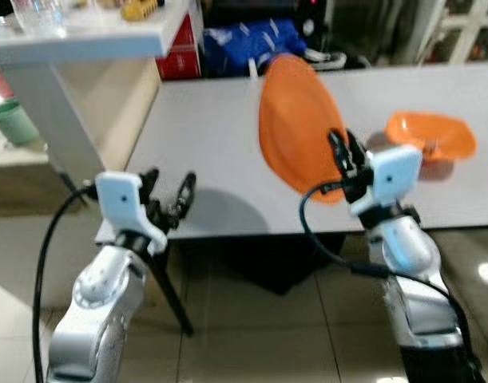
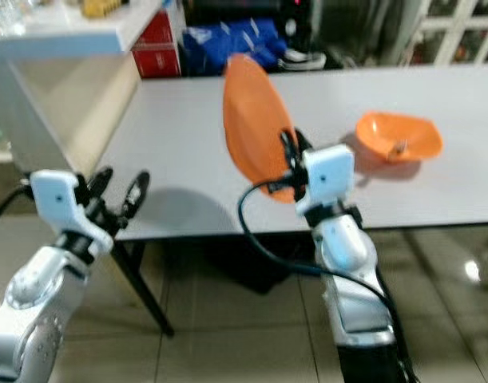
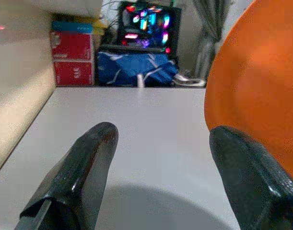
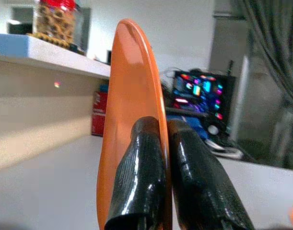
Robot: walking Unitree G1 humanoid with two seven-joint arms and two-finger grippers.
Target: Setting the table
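Observation:
An orange plate (image 1: 295,124) is held up on edge above the grey table (image 1: 212,159), near its front edge. My right gripper (image 1: 345,155) is shut on the plate's lower rim; the right wrist view shows both fingers (image 4: 141,177) pinching the rim of the plate (image 4: 132,105). An orange bowl (image 1: 430,136) with something small inside sits on the table to the right. My left gripper (image 1: 170,199) stands open at the table's front left corner, nothing between its fingers (image 3: 84,167). The plate's edge (image 3: 256,86) appears beside it in the left wrist view.
A white counter (image 1: 84,36) with a jar and snacks stands at the back left. Behind the table are red boxes (image 1: 180,52), a blue bag (image 1: 244,44) and a lit computer (image 3: 148,21). A green cup (image 1: 13,121) sits at the far left. Tiled floor lies below.

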